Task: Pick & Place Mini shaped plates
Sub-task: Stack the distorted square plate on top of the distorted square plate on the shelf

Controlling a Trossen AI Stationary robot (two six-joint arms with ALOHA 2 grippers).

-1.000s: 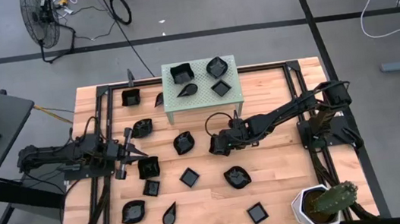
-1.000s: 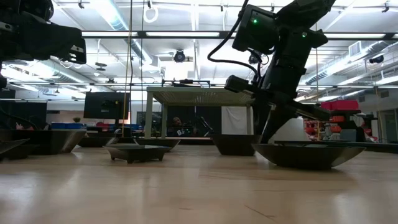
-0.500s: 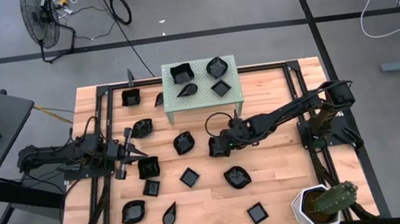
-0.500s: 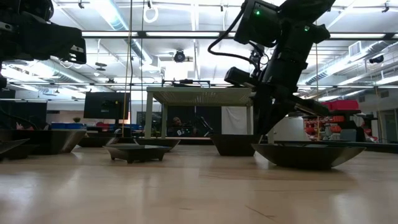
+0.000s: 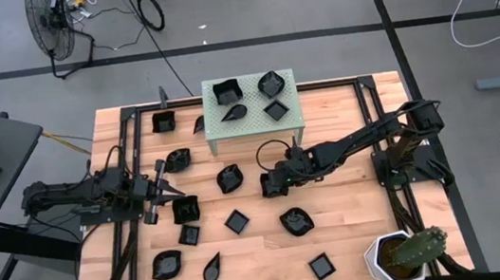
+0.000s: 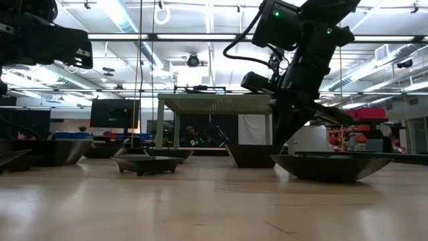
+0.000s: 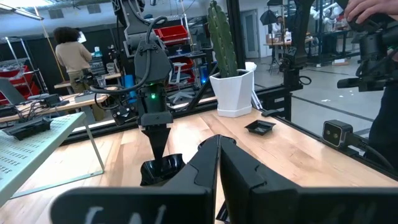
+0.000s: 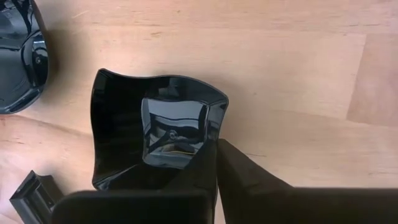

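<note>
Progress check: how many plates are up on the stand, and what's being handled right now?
Four glossy black mini plates sit on the pale green perforated stand. Right gripper has pinched the rim of a square black dish. Left gripper waits shut. About eleven remain on the wooden table.

Pale green perforated stand (image 5: 253,125) at the table's far edge; white cactus pot (image 5: 391,258) at a near corner.

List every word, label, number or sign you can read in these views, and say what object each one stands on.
None can be read: the black plates, green stand, white cactus pot and both arms carry no legible text. Objects in the room behind the table are too small and blurred to show any lettering.
</note>
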